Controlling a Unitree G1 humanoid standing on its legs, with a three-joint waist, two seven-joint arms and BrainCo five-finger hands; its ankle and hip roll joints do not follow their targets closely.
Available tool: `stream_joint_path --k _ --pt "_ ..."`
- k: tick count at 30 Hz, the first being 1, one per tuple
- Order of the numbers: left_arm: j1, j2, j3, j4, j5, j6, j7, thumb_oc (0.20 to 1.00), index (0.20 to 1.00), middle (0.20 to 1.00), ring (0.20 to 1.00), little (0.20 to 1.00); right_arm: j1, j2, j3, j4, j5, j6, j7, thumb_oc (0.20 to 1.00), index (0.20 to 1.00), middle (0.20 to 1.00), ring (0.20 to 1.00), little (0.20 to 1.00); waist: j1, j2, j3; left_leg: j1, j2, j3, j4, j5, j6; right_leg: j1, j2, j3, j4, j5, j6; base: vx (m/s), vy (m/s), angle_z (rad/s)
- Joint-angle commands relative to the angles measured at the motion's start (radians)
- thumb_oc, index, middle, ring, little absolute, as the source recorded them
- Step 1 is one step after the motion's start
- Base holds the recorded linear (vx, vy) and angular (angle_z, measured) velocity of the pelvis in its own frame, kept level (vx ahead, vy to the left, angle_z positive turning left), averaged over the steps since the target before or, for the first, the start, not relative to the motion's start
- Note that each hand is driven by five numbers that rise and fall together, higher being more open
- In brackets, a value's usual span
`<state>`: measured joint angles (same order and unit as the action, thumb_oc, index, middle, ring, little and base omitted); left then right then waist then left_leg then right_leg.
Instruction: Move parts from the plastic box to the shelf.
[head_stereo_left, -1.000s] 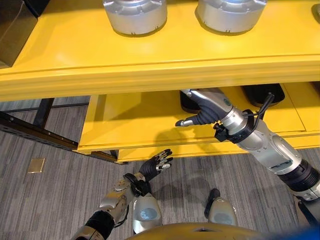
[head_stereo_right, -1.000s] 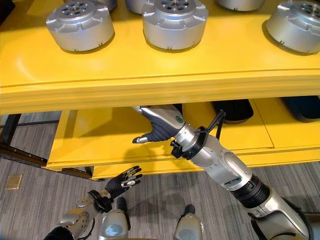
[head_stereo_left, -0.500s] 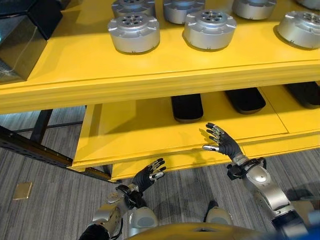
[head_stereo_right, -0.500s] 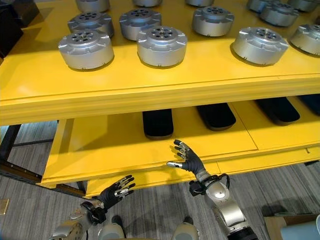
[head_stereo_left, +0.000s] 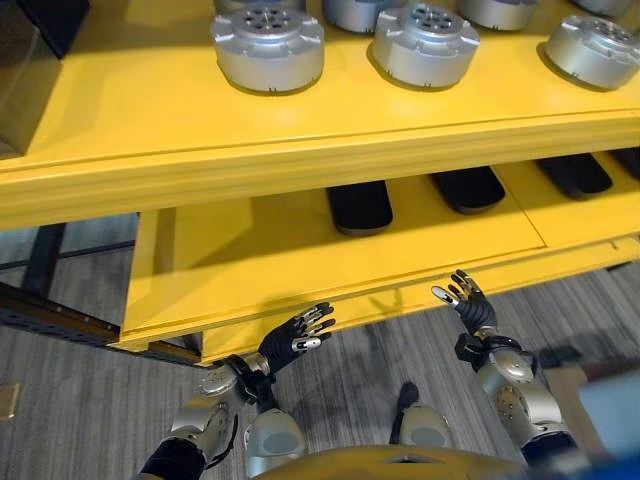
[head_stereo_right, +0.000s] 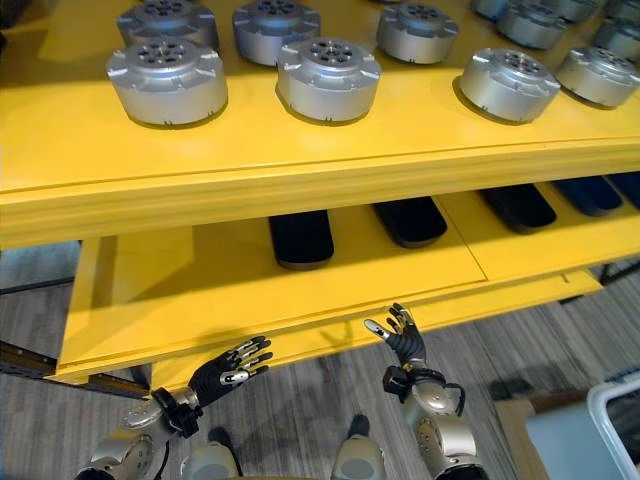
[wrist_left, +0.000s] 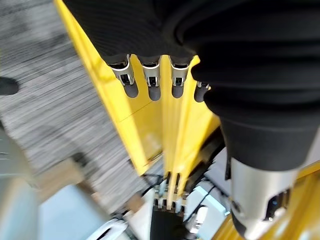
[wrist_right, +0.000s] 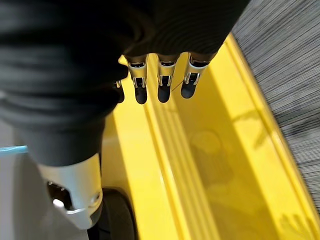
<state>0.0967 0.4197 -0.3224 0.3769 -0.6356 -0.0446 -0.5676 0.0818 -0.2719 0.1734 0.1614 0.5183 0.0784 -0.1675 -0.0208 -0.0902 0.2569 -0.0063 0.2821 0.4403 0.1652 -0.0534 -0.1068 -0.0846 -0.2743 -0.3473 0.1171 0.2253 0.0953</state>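
Several round silver parts (head_stereo_left: 268, 45) (head_stereo_right: 328, 78) stand on the upper level of the yellow shelf (head_stereo_left: 300, 160). Flat black parts (head_stereo_left: 360, 205) (head_stereo_right: 410, 220) lie on the lower level. My right hand (head_stereo_left: 468, 305) (head_stereo_right: 403, 335) is open and holds nothing, just in front of the lower level's front edge. My left hand (head_stereo_left: 295, 340) (head_stereo_right: 228, 368) is also open and holds nothing, low by the same edge further left. In the wrist views, straight fingers (wrist_left: 150, 85) (wrist_right: 162, 82) point along the yellow shelf (wrist_right: 200, 150). A white-rimmed plastic box (head_stereo_right: 615, 420) shows at the lower right.
A dark box (head_stereo_left: 25, 60) sits at the upper level's left end. A dark metal frame (head_stereo_left: 50, 300) runs along the floor at the left. Grey carpet (head_stereo_left: 90, 400) lies in front of the shelf.
My right hand has come out from under the upper level and dropped to the lower level's front edge, with nothing in it. The camera has shifted. The left hand has barely moved.
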Motion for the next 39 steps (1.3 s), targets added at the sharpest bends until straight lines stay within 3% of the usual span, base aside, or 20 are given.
stream_joint_path --k 1,2,4,8,10,14,18,20,23,25,27,29,31,32,35,36,37,39 --pt "0.007 -0.023 -0.006 -0.051 0.047 -0.104 0.047 1.000 1.000 1.000 1.000 1.000 -0.045 -0.050 -0.037 -0.090 0.048 -0.077 -0.022 1.000 1.000 1.000 1.000 1.000 0.022 0.052 0.022 0.080 -0.040 0.069 -0.017 -0.007 0.078 0.017 -0.115 -0.036 0.230 -0.174 0.129 -0.08 -0.164 -0.44" --pt "0.002 -0.018 0.012 -0.046 0.029 -0.136 0.089 1.000 1.000 1.000 1.000 1.000 -0.065 -0.055 -0.031 -0.082 0.060 -0.092 -0.053 1.000 1.000 1.000 1.000 1.000 0.036 0.066 0.013 0.066 -0.038 0.087 0.020 -0.015 0.100 0.014 -0.107 -0.059 0.324 -0.262 0.092 -0.05 -0.206 -0.40" --pt "0.002 -0.020 0.031 -0.043 0.005 -0.129 0.097 1.000 1.000 1.000 1.000 1.000 -0.079 -0.046 -0.024 -0.081 0.055 -0.088 -0.082 1.000 1.000 1.000 1.000 1.000 0.043 0.067 0.008 0.059 -0.030 0.091 0.049 -0.020 0.098 0.039 -0.083 -0.074 0.284 -0.293 0.069 0.01 -0.276 -0.33" --pt "0.017 -0.046 0.053 -0.038 0.009 -0.135 0.101 1.000 1.000 1.000 1.000 1.000 -0.082 -0.029 -0.011 -0.080 -0.011 -0.105 -0.147 1.000 1.000 1.000 1.000 1.000 0.043 0.063 0.001 0.072 -0.013 0.108 0.054 -0.007 0.069 0.111 -0.035 -0.103 0.131 -0.284 0.070 0.09 -0.318 -0.53" --pt "0.032 -0.053 0.051 -0.052 0.025 -0.131 0.101 1.000 1.000 1.000 1.000 1.000 -0.067 -0.043 -0.025 -0.092 -0.074 -0.102 -0.229 1.000 1.000 1.000 1.000 1.000 0.033 0.063 -0.010 0.078 0.001 0.119 0.042 0.008 0.050 0.129 -0.015 -0.100 0.079 -0.274 0.077 0.10 -0.360 -0.99" --pt "0.066 -0.051 0.056 -0.088 0.012 -0.114 0.100 1.000 1.000 1.000 1.000 1.000 -0.033 -0.095 -0.073 -0.085 -0.144 -0.028 -0.322 1.000 1.000 1.000 1.000 1.000 0.008 0.062 -0.015 0.083 0.028 0.142 0.030 0.023 0.025 0.133 0.008 -0.093 0.047 -0.267 0.071 0.06 -0.256 -0.43" --pt "0.102 -0.044 0.068 -0.118 -0.015 -0.111 0.117 1.000 1.000 1.000 1.000 1.000 0.014 -0.124 -0.102 -0.094 -0.162 -0.041 -0.311 1.000 1.000 1.000 1.000 1.000 -0.010 0.058 -0.008 0.076 0.061 0.163 0.041 0.031 0.009 0.125 0.028 -0.087 0.040 -0.271 0.055 0.06 -0.294 -0.46" --pt "0.114 -0.040 0.080 -0.130 0.014 -0.139 0.159 1.000 1.000 1.000 1.000 1.000 0.035 -0.140 -0.119 -0.113 -0.180 -0.071 -0.311 1.000 1.000 1.000 1.000 1.000 -0.026 0.050 0.001 0.066 0.096 0.178 0.056 0.038 -0.005 0.109 0.049 -0.079 0.042 -0.277 0.041 0.06 -0.356 -0.59" --pt "0.115 -0.037 0.079 -0.144 0.012 -0.132 0.155 1.000 1.000 1.000 1.000 1.000 0.040 -0.158 -0.133 -0.133 -0.202 -0.083 -0.323 1.000 1.000 1.000 1.000 1.000 -0.040 0.046 0.007 0.055 0.132 0.192 0.069 0.050 -0.022 0.085 0.067 -0.071 0.057 -0.291 0.025 0.02 -0.288 -0.61" --pt "0.109 -0.031 0.078 -0.157 -0.004 -0.143 0.182 1.000 1.000 1.000 1.000 1.000 0.036 -0.183 -0.148 -0.137 -0.225 -0.091 -0.298 1.000 1.000 1.000 1.000 1.000 -0.056 0.042 0.014 0.048 0.177 0.202 0.099 0.083 -0.049 0.065 0.091 -0.066 0.066 -0.308 0.007 0.02 -0.265 -0.56" --pt "0.096 -0.028 0.084 -0.169 -0.046 -0.134 0.190 1.000 1.000 1.000 1.000 1.000 0.032 -0.211 -0.159 -0.138 -0.232 -0.093 -0.274 1.000 1.000 1.000 1.000 1.000 -0.062 0.042 0.015 0.051 0.197 0.202 0.122 0.105 -0.067 0.053 0.107 -0.064 0.067 -0.316 -0.005 0.03 -0.212 -0.99" --pt "0.083 -0.033 0.088 -0.176 -0.064 -0.133 0.207 1.000 1.000 1.000 1.000 1.000 0.023 -0.234 -0.158 -0.125 -0.241 -0.108 -0.246 1.000 1.000 1.000 1.000 1.000 -0.054 0.043 0.008 0.032 0.206 0.152 0.154 0.132 -0.087 0.043 0.129 -0.045 0.056 -0.321 -0.017 0.08 -0.201 -0.69" --pt "0.069 -0.039 0.089 -0.168 -0.065 -0.140 0.232 1.000 1.000 1.000 1.000 1.000 0.003 -0.253 -0.137 -0.096 -0.221 -0.114 -0.211 1.000 1.000 1.000 1.000 1.000 -0.035 0.050 -0.005 -0.001 0.148 0.056 0.166 0.115 -0.080 0.038 0.146 -0.016 0.030 -0.315 -0.026 0.09 -0.145 -1.86" --pt "0.060 -0.044 0.095 -0.164 -0.063 -0.142 0.243 1.000 1.000 1.000 1.000 1.000 -0.010 -0.251 -0.117 -0.077 -0.218 -0.118 -0.194 1.000 1.000 1.000 1.000 1.000 -0.020 0.050 -0.010 -0.026 0.065 0.008 0.160 0.070 -0.037 0.029 0.148 -0.004 0.006 -0.284 -0.034 0.09 -0.141 -2.30" --pt "0.048 -0.040 0.093 -0.138 -0.037 -0.127 0.228 1.000 1.000 1.000 1.000 1.000 0.011 -0.217 -0.085 -0.075 -0.209 -0.115 -0.210 1.000 1.000 1.000 1.000 1.000 -0.028 0.059 -0.028 -0.004 -0.074 0.017 0.090 -0.020 0.015 0.037 0.147 0.006 -0.030 -0.245 -0.010 0.17 -0.108 -0.87" --pt "0.049 -0.040 0.088 -0.132 -0.024 -0.124 0.219 1.000 1.000 1.000 1.000 1.000 0.017 -0.194 -0.073 -0.072 -0.217 -0.121 -0.225 1.000 1.000 1.000 1.000 1.000 -0.022 0.072 -0.031 -0.001 -0.144 -0.022 0.017 -0.024 0.036 0.031 0.158 0.024 -0.031 -0.233 0.006 0.14 -0.005 0.29" --pt "0.050 -0.039 0.088 -0.132 -0.021 -0.124 0.216 1.000 1.000 1.000 1.000 1.000 0.017 -0.190 -0.070 -0.072 -0.220 -0.121 -0.227 1.000 1.000 1.000 1.000 1.000 -0.019 0.075 -0.031 -0.001 -0.159 -0.035 0.003 -0.020 0.040 0.029 0.161 0.029 -0.029 -0.232 0.010 0.11 0.035 0.19" --pt "0.064 -0.033 0.085 -0.134 -0.028 -0.140 0.215 1.000 1.000 1.000 1.000 1.000 0.021 -0.166 -0.046 -0.082 -0.248 -0.130 -0.231 1.000 1.000 1.000 1.000 1.000 0.002 0.094 -0.023 -0.011 -0.243 -0.147 -0.058 -0.007 0.073 0.015 0.190 0.085 -0.011 -0.236 0.022 0.10 0.086 -0.59"
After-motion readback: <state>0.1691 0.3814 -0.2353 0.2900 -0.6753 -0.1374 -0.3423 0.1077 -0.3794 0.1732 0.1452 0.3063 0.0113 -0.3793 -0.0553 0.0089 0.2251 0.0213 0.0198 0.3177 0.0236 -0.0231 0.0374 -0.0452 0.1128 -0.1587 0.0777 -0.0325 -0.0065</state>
